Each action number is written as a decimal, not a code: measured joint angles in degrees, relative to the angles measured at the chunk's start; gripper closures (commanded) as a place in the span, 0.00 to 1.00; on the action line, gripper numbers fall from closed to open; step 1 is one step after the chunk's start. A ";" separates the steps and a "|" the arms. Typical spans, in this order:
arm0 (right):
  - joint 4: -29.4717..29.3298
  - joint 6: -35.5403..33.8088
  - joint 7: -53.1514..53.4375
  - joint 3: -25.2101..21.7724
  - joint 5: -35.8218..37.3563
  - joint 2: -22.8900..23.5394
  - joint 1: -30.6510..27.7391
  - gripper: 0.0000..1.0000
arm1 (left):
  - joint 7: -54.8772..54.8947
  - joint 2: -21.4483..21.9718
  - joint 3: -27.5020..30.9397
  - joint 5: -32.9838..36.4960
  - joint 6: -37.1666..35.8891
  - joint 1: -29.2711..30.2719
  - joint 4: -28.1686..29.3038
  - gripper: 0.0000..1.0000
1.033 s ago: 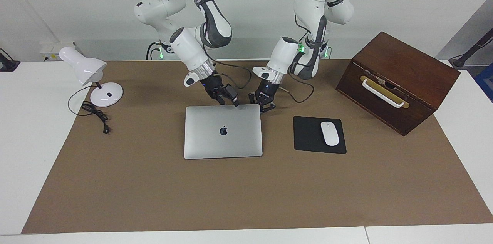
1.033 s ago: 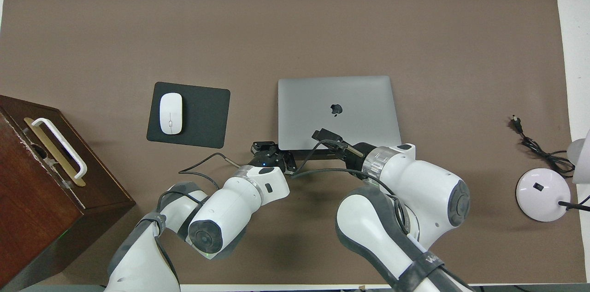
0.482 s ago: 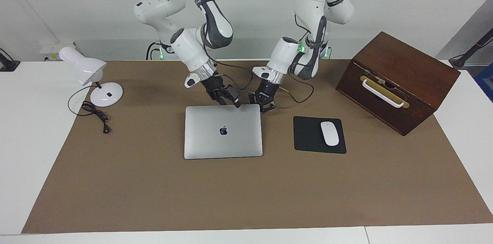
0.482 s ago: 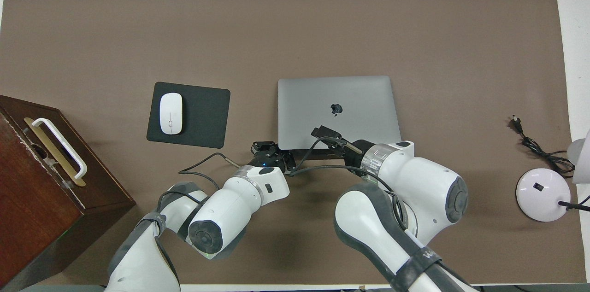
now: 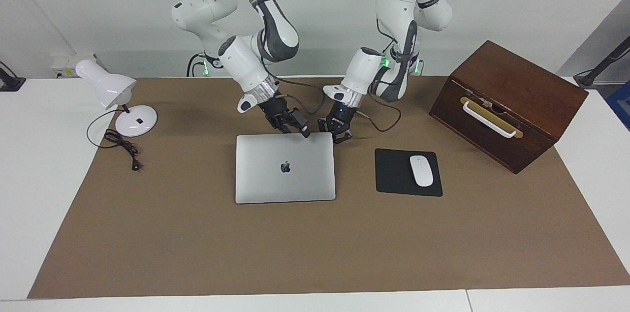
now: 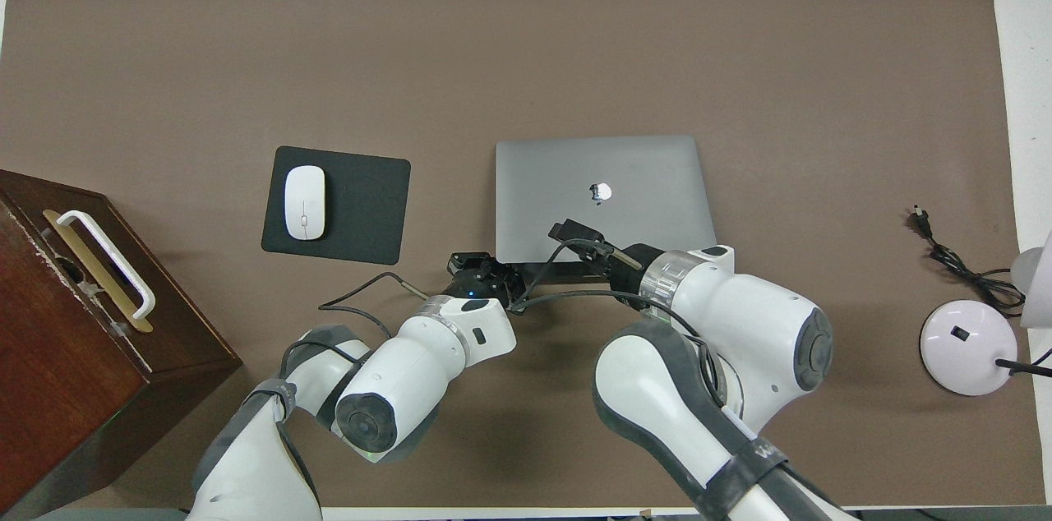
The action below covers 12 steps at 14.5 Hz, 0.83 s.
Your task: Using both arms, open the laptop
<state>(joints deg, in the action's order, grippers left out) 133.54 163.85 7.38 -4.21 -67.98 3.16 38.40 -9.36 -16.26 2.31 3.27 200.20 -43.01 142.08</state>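
The silver-grey laptop [image 5: 285,174] lies partly open on the brown mat, its apple logo up; it also shows in the overhead view [image 6: 608,176]. My right gripper [image 5: 301,131] is at the laptop's edge nearer the robots, close to the corner toward the left arm's end. In the overhead view the right gripper [image 6: 575,235] reaches a little over the lid. My left gripper [image 5: 337,136] is low beside that same corner, just off the laptop, and shows in the overhead view [image 6: 485,273]. The lid is raised at the edge nearer the robots.
A black mouse pad [image 5: 393,179] with a white mouse [image 5: 421,170] lies beside the laptop toward the left arm's end. A brown wooden box [image 5: 507,100] with a white handle stands past it. A white desk lamp [image 5: 110,85] and its cable [image 5: 120,144] are at the right arm's end.
My right gripper has crept along the laptop's near edge toward the left gripper and a little farther over the lid. The logo now glints lighter in the overhead view. The left gripper has stayed.
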 measured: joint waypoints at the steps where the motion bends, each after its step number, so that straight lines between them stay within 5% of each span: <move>1: -0.63 -0.83 0.00 -0.02 0.08 0.14 -0.37 0.00 | 0.01 -0.01 0.00 0.00 0.01 0.00 0.00 1.00; 12: -8.94 -9.57 0.97 -0.13 3.52 2.19 -4.85 0.00 | 0.42 -0.04 0.00 0.00 0.09 0.00 0.00 1.00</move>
<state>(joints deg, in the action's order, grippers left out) 124.61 154.28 8.35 -4.34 -64.46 5.35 33.55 -8.94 -16.30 2.30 3.27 200.29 -43.01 142.09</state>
